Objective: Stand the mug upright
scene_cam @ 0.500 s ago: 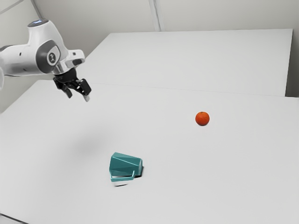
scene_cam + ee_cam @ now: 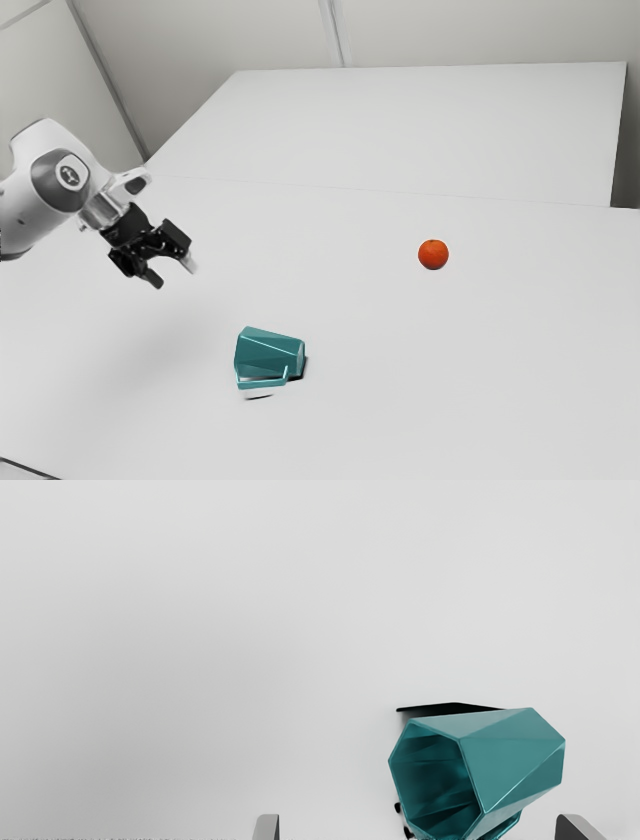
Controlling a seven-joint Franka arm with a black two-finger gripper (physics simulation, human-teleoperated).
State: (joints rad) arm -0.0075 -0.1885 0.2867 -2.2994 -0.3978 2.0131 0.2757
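Since the mug [image 2: 270, 355] lies on its side on the table [image 2: 450, 370], mouth toward the exterior view's left, below and to that view's right of the wide-open, empty gripper [image 2: 173, 276], the reach probably needs to go down and across.

The glossy, faceted teal mug [image 2: 515, 760] was darker inside; the round fruit [image 2: 433, 255] was orange-red, the flat tabletop [image 2: 440, 390] plain pale grey, the two-finger gripper [image 2: 174, 274] black.

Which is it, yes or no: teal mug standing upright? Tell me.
No, the teal mug lies on its side on the white table, mouth facing sideways.
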